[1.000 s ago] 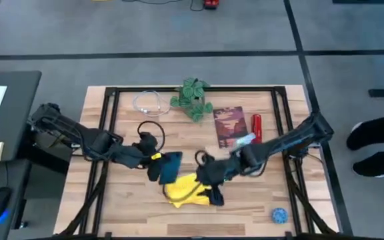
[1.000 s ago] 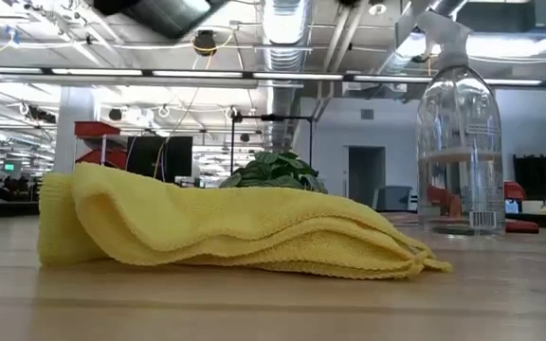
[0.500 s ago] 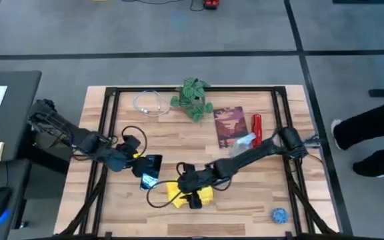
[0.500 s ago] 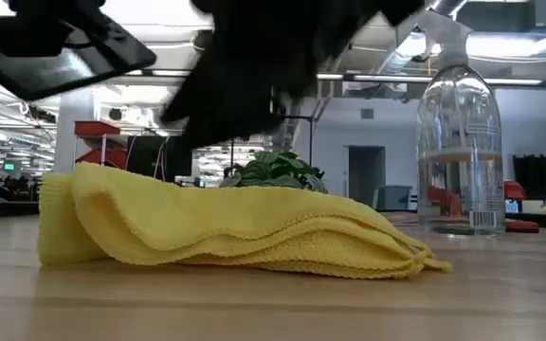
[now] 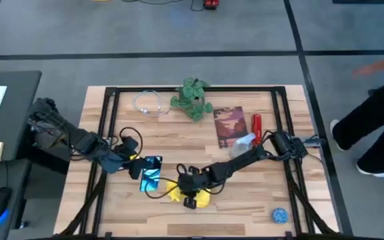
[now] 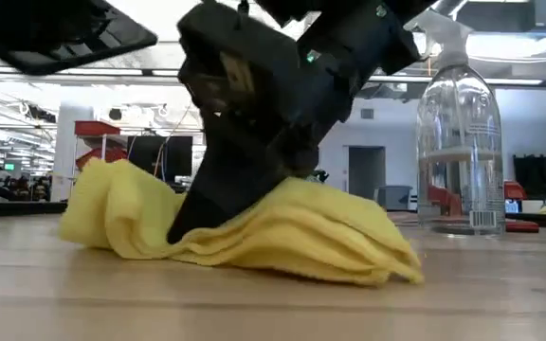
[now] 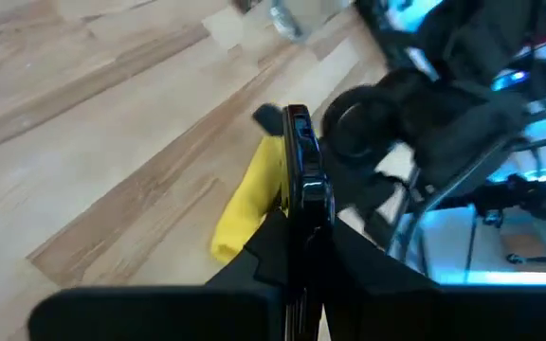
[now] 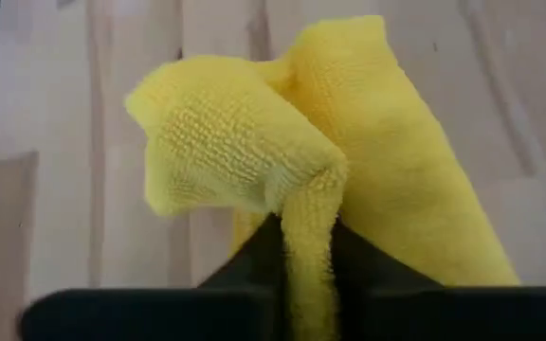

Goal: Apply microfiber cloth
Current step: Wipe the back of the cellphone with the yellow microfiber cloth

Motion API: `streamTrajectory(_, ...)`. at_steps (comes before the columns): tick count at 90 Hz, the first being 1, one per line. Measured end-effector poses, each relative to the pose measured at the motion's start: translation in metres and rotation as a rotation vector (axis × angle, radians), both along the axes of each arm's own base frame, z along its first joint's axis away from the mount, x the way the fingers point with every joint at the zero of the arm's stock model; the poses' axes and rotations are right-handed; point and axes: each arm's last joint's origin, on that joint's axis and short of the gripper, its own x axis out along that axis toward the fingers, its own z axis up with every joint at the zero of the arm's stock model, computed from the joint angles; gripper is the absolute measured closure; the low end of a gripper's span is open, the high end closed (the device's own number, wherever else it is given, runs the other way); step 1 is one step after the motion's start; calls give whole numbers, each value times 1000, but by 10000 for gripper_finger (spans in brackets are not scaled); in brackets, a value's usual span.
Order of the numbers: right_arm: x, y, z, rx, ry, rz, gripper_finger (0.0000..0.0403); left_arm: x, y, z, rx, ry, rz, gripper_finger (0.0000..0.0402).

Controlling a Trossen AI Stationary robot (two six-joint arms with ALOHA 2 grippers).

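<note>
Pale wooden planks make up your bench (image 5: 245, 200), framed by a black metal rail, with grey floor around it and a person's dark-clothed legs (image 5: 379, 133) standing off its right side. Your right gripper (image 5: 187, 195) is down at the front middle of the bench, its jaws pinched on a fold of the bright yellow, soft microfiber cloth (image 5: 195, 197); the right wrist view shows a strip of cloth (image 8: 308, 246) squeezed between the two dark fingers, the rest bunched just ahead of them. From table height, the cloth (image 6: 330, 237) lies crumpled on the wood, with the gripper (image 6: 202, 223) pressed into its left part. Your left gripper (image 5: 135, 170) sits just to the left of the cloth, jaws clamped on the flat black phone with a lit blue screen (image 5: 151, 173), which it holds above the bench beside the cloth. Behind the cloth stands a clear plastic spray bottle (image 6: 458, 152). Farther back you have a small green leafy plant (image 5: 192, 99), a dark red book (image 5: 230, 125), a red tube (image 5: 257, 127) and a coiled white cable (image 5: 149, 103). A small blue ball (image 5: 280, 215) rests near the front right corner.
</note>
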Motion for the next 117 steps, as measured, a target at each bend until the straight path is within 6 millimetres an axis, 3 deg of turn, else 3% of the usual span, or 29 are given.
streamTrajectory(7, -9, 9, 32, -8, -67, -20, 397, 3, -2, 4, -4, -50, -6, 391)
streamTrajectory(20, -44, 21, 134, -40, -340, -157, 400, 8, -5, 15, -8, -169, -11, 391)
streamTrajectory(32, -79, 27, 206, -167, -558, -286, 401, 12, -7, 26, -21, -276, -20, 391)
streamTrajectory(42, -90, 25, 264, -263, -695, -291, 401, 14, -8, 33, -39, -341, -16, 391)
streamTrajectory(50, -83, 19, 293, -347, -744, -275, 402, 15, -9, 36, -57, -373, -12, 391)
streamTrajectory(61, -59, 13, 299, -481, -685, -200, 402, 16, -9, 37, -64, -386, -6, 391)
streamTrajectory(74, -34, 7, 296, -497, -604, -73, 402, 16, -9, 38, -72, -390, 0, 390)
streamTrajectory(90, -4, 15, 269, -526, -483, 39, 403, 16, -9, 38, -79, -391, 3, 390)
streamTrajectory(117, 12, 24, 244, -548, -409, 149, 403, 16, -9, 37, -84, -390, 9, 390)
